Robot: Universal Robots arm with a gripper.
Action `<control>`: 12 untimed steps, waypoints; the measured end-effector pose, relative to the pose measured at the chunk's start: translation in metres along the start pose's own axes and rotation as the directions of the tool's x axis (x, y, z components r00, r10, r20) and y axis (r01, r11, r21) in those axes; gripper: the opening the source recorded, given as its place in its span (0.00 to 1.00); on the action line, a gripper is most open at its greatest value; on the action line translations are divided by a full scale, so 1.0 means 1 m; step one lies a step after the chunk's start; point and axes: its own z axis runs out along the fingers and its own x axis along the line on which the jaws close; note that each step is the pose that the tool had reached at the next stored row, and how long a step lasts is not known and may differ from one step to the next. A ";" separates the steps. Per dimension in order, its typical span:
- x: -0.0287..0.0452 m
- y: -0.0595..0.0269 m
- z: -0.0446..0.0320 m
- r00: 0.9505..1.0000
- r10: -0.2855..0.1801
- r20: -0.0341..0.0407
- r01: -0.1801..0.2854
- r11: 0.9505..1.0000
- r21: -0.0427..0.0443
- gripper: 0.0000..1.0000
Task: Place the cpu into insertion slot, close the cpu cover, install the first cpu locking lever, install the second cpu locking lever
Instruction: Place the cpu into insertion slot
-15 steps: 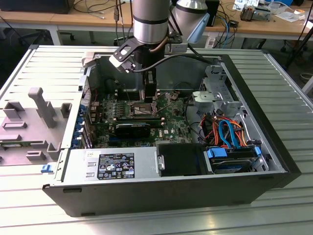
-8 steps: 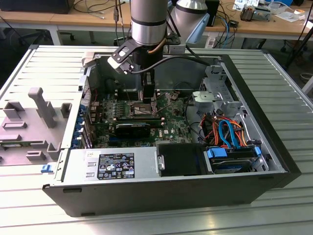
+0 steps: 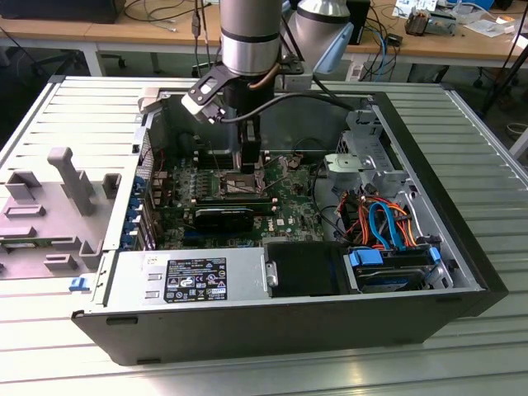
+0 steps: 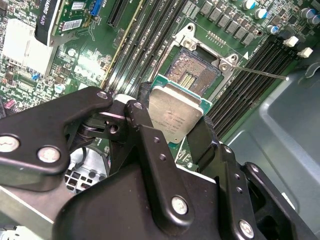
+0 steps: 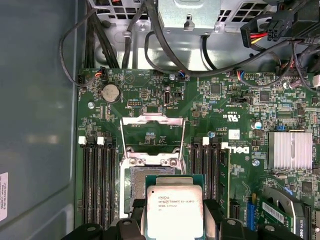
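Hand [image 4: 172,131], matte black, grips the square cpu [image 4: 176,112] (dull silver top, green edge) over the insertion slot [image 4: 196,70].

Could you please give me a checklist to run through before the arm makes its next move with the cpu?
1. Grip: the gripper is shut on the cpu, a finger on each side: ok.
2. Target: the insertion slot is empty, contacts bare: ok.
3. Access: the cpu cover is swung open, off the slot: ok.
4. Lever: one locking lever is released, clear of the slot: ok.
5. Orientation: cpu corner mark matched to the slot: cannot tell.
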 end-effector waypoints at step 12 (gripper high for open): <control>0.0036 -0.0003 0.0016 1.000 0.000 0.000 0.000 1.000 0.000 0.54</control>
